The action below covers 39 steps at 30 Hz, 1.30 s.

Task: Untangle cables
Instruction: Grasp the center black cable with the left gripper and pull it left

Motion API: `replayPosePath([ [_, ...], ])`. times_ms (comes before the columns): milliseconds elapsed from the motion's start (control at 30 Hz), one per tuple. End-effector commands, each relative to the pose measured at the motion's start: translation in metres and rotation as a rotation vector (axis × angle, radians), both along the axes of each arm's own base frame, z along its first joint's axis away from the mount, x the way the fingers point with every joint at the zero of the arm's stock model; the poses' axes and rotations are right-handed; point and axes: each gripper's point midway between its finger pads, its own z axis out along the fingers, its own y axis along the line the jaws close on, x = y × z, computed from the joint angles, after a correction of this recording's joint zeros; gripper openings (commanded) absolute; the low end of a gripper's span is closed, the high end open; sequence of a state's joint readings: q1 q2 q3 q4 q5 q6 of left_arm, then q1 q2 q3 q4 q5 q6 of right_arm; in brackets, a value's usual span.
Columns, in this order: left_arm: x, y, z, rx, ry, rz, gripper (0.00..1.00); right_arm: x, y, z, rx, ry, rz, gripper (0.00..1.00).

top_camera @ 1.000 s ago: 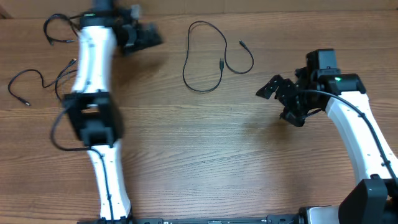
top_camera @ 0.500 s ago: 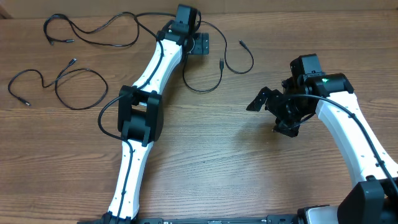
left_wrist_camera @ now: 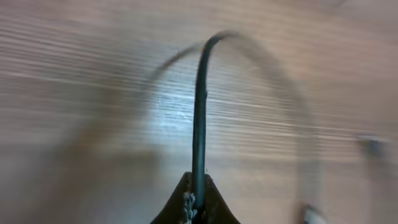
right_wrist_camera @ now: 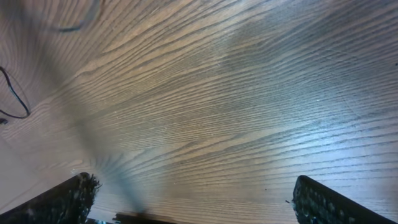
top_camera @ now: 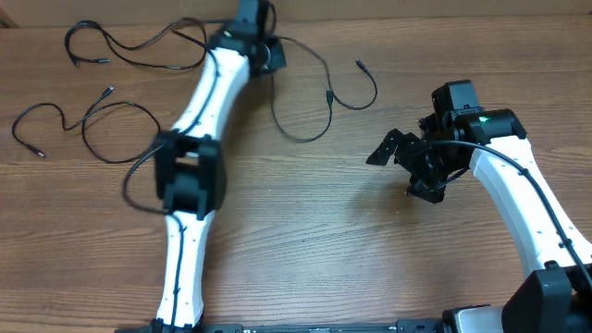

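Three thin black cables lie apart at the back of the wooden table point(top_camera: 305, 240). My left gripper point(top_camera: 264, 51) reaches to the far edge and is shut on the middle cable point(top_camera: 305, 137). In the left wrist view that cable point(left_wrist_camera: 199, 112) runs straight up out of the closed left gripper point(left_wrist_camera: 198, 202) and curves away. A second cable point(top_camera: 120, 43) lies at the back left. The third cable point(top_camera: 116, 161) loops at the left. My right gripper point(top_camera: 404, 171) hovers open right of centre. In its own view, nothing sits between the right gripper's point(right_wrist_camera: 193, 205) jaws.
The left arm point(top_camera: 190, 176) stretches diagonally from the front edge to the back, passing just right of the two left cables. The right arm point(top_camera: 527, 203) stands along the right side. A bit of cable point(right_wrist_camera: 12, 93) shows at the right wrist view's left edge.
The left arm swung from the back left over to the middle cable, shut on it, and has drawn its top end leftward. The right arm shifted slightly left, then held still.
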<state>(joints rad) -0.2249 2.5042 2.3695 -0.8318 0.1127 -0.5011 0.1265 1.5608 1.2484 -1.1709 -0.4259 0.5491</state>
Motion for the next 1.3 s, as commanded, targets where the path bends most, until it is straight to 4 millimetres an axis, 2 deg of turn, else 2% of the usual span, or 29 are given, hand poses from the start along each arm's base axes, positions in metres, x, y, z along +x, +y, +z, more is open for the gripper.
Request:
replayPosePath([
  [0,-0.041,0.007,0.193,-0.21,-0.217,-0.024,0.04,0.007,0.002,0.006,-0.002,-0.033,0.011,1.0],
  [133,-0.09,0.013,0.28,-0.199,-0.363,-0.132,0.04,0.008,0.002,0.006,-0.002,-0.04,0.011,1.0],
  [167,-0.117,0.017,0.321,-0.172,-0.456,-0.172,0.04,0.009,0.002,0.006,-0.001,-0.042,0.011,1.0],
  [300,-0.167,0.035,0.394,-0.158,-0.624,-0.157,0.04,0.01,0.002,0.006,0.0,-0.048,0.011,1.0],
  [400,-0.201,0.051,0.431,-0.156,-0.715,-0.134,0.04,0.01,0.002,0.006,-0.001,-0.049,0.011,1.0],
  [500,-0.231,0.071,0.451,-0.143,-0.754,-0.089,0.04,0.01,0.002,0.006,-0.001,-0.049,0.011,1.0],
  [567,-0.246,0.095,0.451,-0.11,-0.739,0.012,0.04,0.01,0.002,0.006,-0.001,-0.049,0.011,1.0],
  [600,-0.257,0.119,0.447,-0.079,-0.708,0.137,0.04,0.01,0.002,0.006,-0.001,-0.049,0.011,1.0],
  [667,-0.285,0.184,0.423,0.011,-0.598,0.473,0.04,0.01,0.002,0.006,-0.001,-0.049,0.011,1.0],
  [800,-0.321,0.246,0.388,0.065,-0.446,0.846,0.04,0.01,0.002,0.006,-0.001,-0.048,0.011,1.0],
  [900,-0.339,0.272,0.367,0.048,-0.35,1.012,0.04,0.01,0.002,0.006,-0.001,-0.049,0.011,1.0],
  [1067,-0.34,0.288,0.345,-0.023,-0.247,1.074,0.04,0.01,0.002,0.006,-0.001,-0.049,0.012,1.0],
  [1167,-0.353,0.301,0.329,-0.052,-0.173,1.189,0.04,0.01,0.002,0.006,-0.001,-0.047,0.012,1.0],
  [1267,-0.357,0.313,0.315,-0.065,-0.117,1.219,0.04,0.009,0.002,0.006,-0.002,-0.045,0.012,1.0],
])
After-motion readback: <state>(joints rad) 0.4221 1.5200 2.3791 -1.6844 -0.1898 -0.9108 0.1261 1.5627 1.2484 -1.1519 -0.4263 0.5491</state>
